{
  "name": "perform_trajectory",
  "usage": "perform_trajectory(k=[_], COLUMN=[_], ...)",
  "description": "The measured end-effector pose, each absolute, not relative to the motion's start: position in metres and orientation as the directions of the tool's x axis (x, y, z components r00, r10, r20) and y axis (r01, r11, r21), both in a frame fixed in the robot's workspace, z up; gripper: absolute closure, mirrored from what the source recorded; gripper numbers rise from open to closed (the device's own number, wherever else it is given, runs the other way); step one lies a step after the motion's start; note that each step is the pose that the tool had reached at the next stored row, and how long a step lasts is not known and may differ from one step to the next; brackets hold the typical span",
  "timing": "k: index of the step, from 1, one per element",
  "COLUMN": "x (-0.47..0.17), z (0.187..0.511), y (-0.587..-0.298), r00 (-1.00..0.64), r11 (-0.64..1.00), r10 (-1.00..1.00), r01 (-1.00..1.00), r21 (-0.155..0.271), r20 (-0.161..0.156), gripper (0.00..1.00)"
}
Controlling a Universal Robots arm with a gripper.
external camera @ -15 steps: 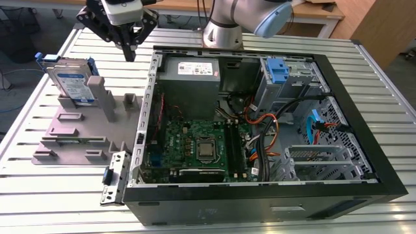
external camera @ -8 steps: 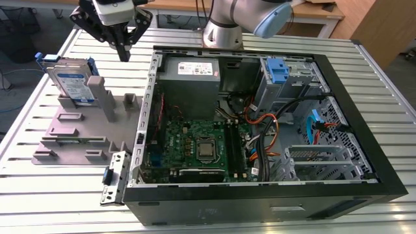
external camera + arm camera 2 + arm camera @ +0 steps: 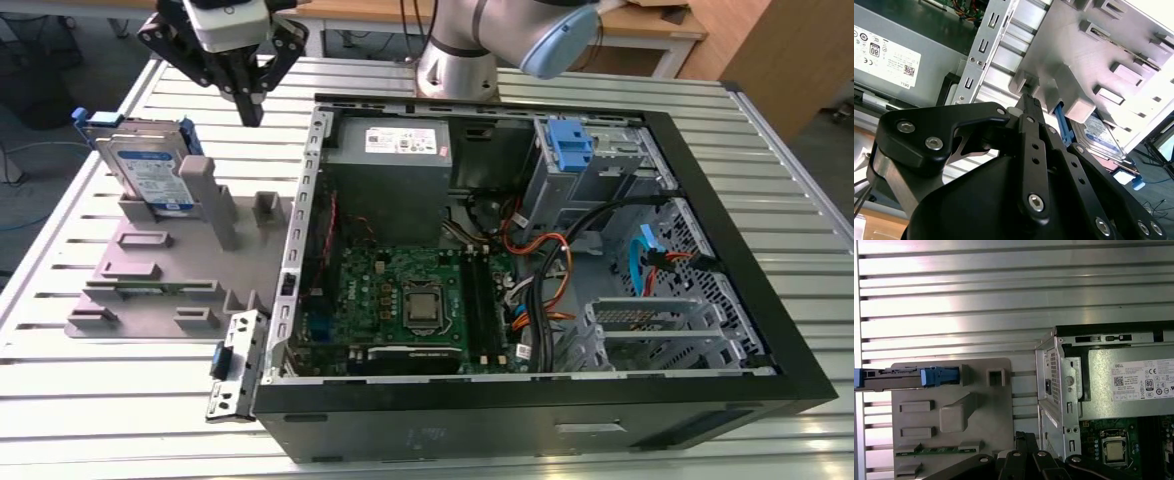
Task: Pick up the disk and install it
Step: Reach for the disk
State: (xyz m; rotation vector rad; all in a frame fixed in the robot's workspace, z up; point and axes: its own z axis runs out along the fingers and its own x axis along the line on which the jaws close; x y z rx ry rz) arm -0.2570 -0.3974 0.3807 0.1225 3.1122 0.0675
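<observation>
The disk (image 3: 150, 170), a silver drive with a blue-and-white label and blue side rails, stands on edge in the far slot of the grey slotted tray (image 3: 140, 270). In the first wrist view the disk (image 3: 901, 378) shows edge-on at the tray's (image 3: 989, 410) far end. The second wrist view catches the disk's (image 3: 1100, 139) label beside the tray (image 3: 1089, 45). My gripper (image 3: 250, 112) hangs above the table, just to the exterior view's right of the disk and higher than it. Its black fingers (image 3: 1029, 107) are shut together with nothing between them, apart from the disk.
An open computer case (image 3: 767, 330) lies on the slatted metal table (image 3: 94, 420) on the exterior view's right of the tray. Inside are a grey power supply (image 3: 394, 150), a green motherboard (image 3: 400, 290), cables and a blue-handled drive bay (image 3: 570, 145). A grey bracket (image 3: 230, 370) lies by the case.
</observation>
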Motion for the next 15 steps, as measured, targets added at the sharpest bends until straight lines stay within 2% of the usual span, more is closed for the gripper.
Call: perform_trajectory(k=[15], x=[-0.269], z=[0.378], y=[-0.396], r00=[-0.997], r11=[0.996], r10=[0.08], r01=[0.078], r21=[0.044], r20=[-0.025], gripper=[0.89])
